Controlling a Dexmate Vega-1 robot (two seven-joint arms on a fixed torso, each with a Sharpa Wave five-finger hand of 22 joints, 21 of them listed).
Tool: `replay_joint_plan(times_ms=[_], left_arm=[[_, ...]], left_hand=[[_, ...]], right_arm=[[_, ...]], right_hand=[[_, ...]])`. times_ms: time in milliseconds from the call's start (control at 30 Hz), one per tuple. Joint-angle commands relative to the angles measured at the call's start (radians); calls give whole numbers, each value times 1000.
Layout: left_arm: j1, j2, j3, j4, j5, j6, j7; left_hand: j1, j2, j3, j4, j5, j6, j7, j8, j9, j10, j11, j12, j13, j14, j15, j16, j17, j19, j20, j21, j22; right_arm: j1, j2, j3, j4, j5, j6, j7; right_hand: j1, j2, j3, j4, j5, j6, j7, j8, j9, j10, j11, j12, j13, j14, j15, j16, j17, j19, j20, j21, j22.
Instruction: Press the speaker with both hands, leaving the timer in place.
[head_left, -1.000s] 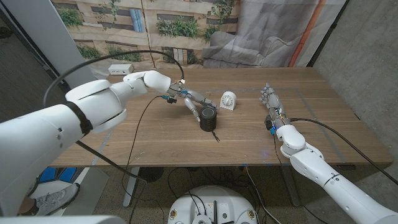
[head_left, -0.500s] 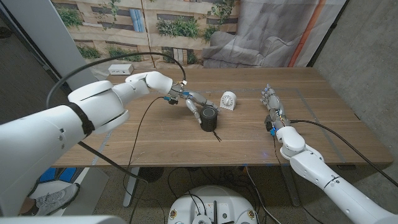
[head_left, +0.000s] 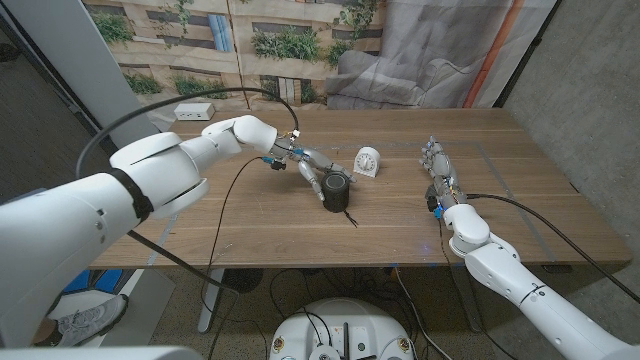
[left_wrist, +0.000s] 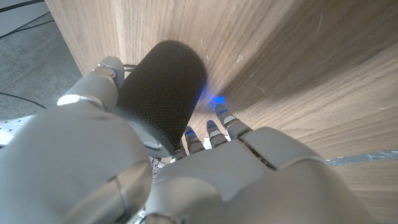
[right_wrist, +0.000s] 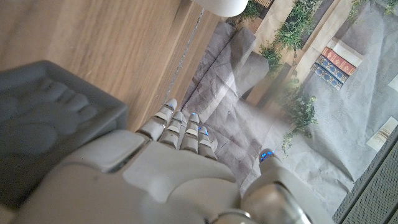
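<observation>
Black speaker (left_wrist: 163, 93) against left hand (left_wrist: 124, 168); blue light.

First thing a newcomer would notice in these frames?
The left hand wrapped against the dark cylindrical speaker at the middle of the table. Just behind it stands the small white timer, untouched. The right hand waits apart on the right, fingers extended, holding nothing.

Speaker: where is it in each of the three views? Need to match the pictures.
Head view: speaker stands mid-table, the left hand against its far-left side, timer just behind it.
Left wrist view: speaker is the black mesh cylinder just beyond the left hand.
Right wrist view: not in it.
Shared landmark: the wooden table.
</observation>
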Motion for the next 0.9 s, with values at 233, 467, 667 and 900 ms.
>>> replay_joint_plan(times_ms=[233, 467, 667, 900], left_arm=[[46, 5, -71, -1, -52, -12, -40], [78, 16, -90, -3, -37, -53, 61], [115, 17, -99, -4, -38, -43, 109], [150, 22, -131, -7, -65, -59, 146]], left_hand=[[26, 3, -38, 2, -4, 47, 30, 13, 2, 48, -2, 16, 6, 42, -103, 12, 5, 29, -35, 10, 3], [69, 4, -86, 1, -11, 140, 43, 47, 2, 140, -15, 29, 7, 157, -121, 24, 5, 107, -49, 23, 5], [106, 9, -108, 1, -15, 188, 57, 64, 3, 189, -10, 33, 9, 219, -124, 27, 5, 146, -55, 26, 6], [170, 24, -151, 8, -26, 294, 76, 103, 6, 299, -21, 43, 13, 343, -141, 35, 8, 205, -70, 29, 9]], right_arm=[[6, 10, 1, 17, 9, 1, -2], [8, 13, -1, 27, 13, 6, 3], [8, 13, 0, 34, 18, 11, 9], [6, 11, 1, 34, 23, 12, 13]], right_hand=[[1, 17, 0, 6, 8, -5, -3, 1, 6, 12, -1, 4, 2, 9, -4, 5, 3, 7, 4, 9, 1], [3, 18, 1, 7, 9, -5, -3, 1, 6, 11, -1, 4, 2, 10, -1, 5, 2, 8, 4, 9, 1], [3, 18, 1, 7, 9, -6, -4, 1, 6, 12, 0, 4, 2, 11, -1, 5, 2, 8, 4, 9, 1], [4, 19, 1, 8, 9, -5, -4, 1, 6, 12, -1, 4, 2, 11, -2, 5, 2, 9, 4, 9, 1]])
